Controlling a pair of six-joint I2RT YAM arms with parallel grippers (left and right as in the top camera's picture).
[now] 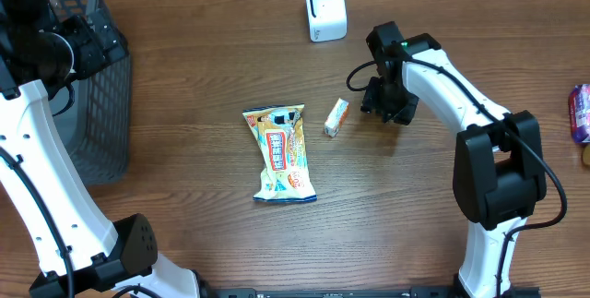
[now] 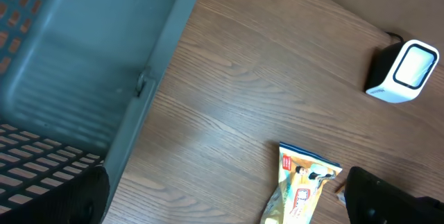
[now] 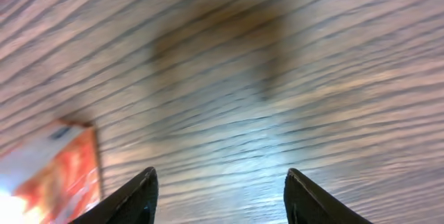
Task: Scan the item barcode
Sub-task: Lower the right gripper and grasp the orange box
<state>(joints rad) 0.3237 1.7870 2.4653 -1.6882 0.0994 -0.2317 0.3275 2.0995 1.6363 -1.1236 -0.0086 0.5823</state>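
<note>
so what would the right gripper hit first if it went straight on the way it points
Probably the bare table: the right gripper points down at it, nothing between its fingers. The small orange box sits off to one side; blur leaves depth unclear.

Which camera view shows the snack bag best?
The overhead view: the bag lies whole and uncovered on the table. The left wrist view shows only one end, cut off by the frame edge. The right wrist view does not show it.
</note>
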